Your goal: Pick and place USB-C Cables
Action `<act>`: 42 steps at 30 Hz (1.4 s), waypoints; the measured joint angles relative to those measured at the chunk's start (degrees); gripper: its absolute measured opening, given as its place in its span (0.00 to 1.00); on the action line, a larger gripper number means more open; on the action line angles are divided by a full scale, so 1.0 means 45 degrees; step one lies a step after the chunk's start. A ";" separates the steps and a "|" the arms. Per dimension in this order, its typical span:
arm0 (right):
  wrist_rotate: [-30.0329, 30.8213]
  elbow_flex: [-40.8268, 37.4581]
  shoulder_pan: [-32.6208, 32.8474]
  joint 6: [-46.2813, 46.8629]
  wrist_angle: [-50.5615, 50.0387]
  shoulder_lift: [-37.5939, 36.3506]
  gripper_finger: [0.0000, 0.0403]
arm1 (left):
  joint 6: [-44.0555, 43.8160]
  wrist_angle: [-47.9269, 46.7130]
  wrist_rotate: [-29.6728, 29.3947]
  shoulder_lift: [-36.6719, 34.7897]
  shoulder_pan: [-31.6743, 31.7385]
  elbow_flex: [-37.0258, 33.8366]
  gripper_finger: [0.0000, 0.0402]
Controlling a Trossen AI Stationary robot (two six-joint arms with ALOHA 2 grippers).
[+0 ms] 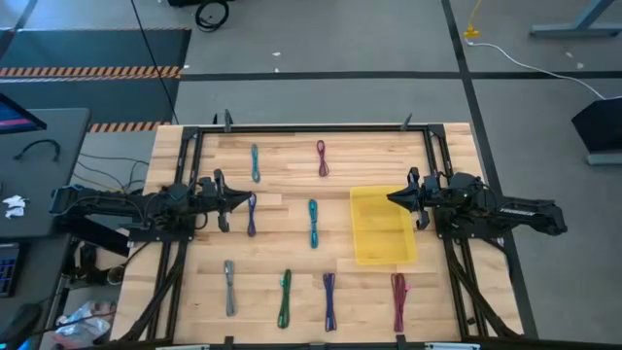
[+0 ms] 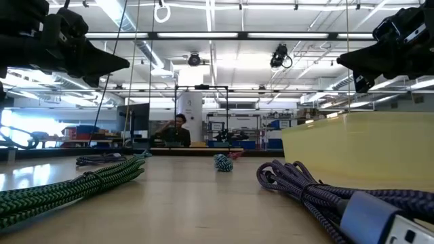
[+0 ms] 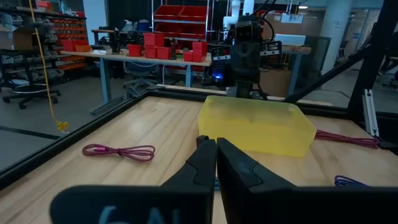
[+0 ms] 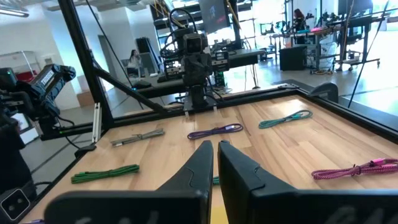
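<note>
While raised, both fingers closed, empty

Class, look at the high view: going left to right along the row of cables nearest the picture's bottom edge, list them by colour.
Grey cable → green cable → purple cable → maroon cable.

Bright overhead strip lights, glare, blurred foreground
</note>
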 joint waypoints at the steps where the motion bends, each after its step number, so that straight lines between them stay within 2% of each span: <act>1: -0.0003 0.0000 0.0003 0.0000 0.0000 0.0001 0.07 | 0.0000 0.0000 -0.0002 0.0005 0.0002 0.0003 0.05; 12: 0.0001 0.0000 0.0003 0.0004 0.0004 0.0001 0.07 | -0.0099 0.0058 0.0002 0.0000 -0.0002 0.0000 0.05; 15: -0.0003 0.0000 0.0001 0.0004 0.0000 -0.0003 0.07 | -0.0891 0.0060 0.0000 0.0000 0.0002 0.0002 0.05; 20: 0.0002 0.0000 -0.0002 0.0004 0.0000 0.0002 0.07 | -0.3369 0.0132 0.0006 0.0002 -0.0011 0.0000 0.05; 28: 0.0001 0.0000 0.0003 0.0004 0.0000 0.0001 0.07 | -0.5900 0.1497 -0.0251 0.0000 -0.0007 0.0000 0.05; 42: 0.0028 0.0000 -0.0001 0.0000 0.0137 0.0002 0.07 | -0.6267 0.4043 -0.0321 0.0005 -0.0004 0.0005 0.05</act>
